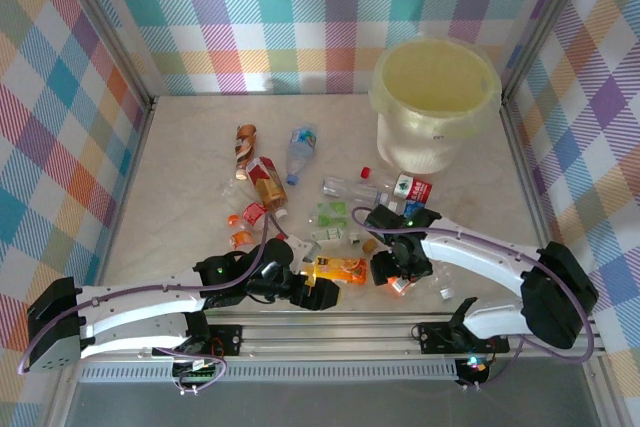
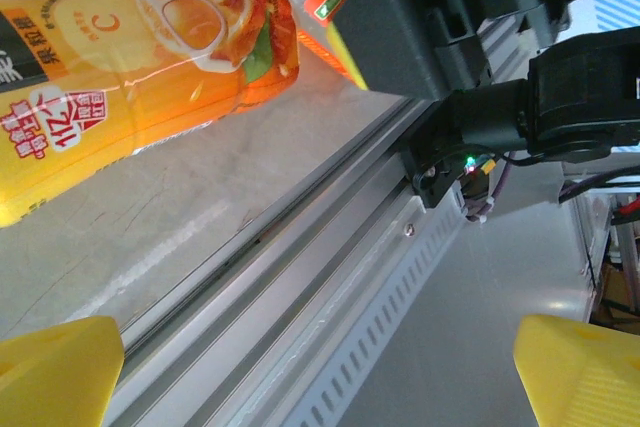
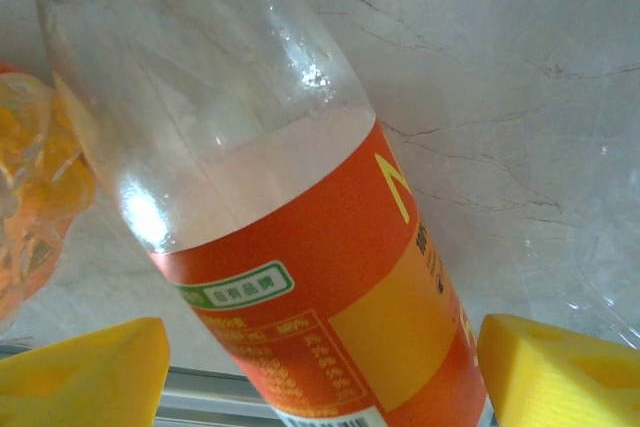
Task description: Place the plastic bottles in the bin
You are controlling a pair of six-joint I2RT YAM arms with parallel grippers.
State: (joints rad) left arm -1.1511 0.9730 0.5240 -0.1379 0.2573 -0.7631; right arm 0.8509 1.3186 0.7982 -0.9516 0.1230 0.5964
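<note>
Plastic bottles lie scattered on the marble table in front of the bin (image 1: 425,147), which stands at the back right. An orange juice bottle (image 1: 340,269) (image 2: 130,57) lies by the near edge. My left gripper (image 1: 322,294) (image 2: 320,377) sits just beside it, open, with nothing but the table's rail between its yellow fingertips (image 2: 60,372). My right gripper (image 1: 398,272) (image 3: 320,377) is down over a clear bottle with an orange-red label (image 3: 330,277). It is open, a yellow finger on each side of the bottle and a gap at the left finger (image 3: 80,377).
Further back lie a brown-label bottle (image 1: 245,145), a red one (image 1: 266,182), a blue-label clear one (image 1: 300,152), a clear one (image 1: 350,189), a green crushed one (image 1: 332,215) and orange caps (image 1: 238,239). Checked walls enclose the table. The metal rail (image 2: 330,247) runs along the near edge.
</note>
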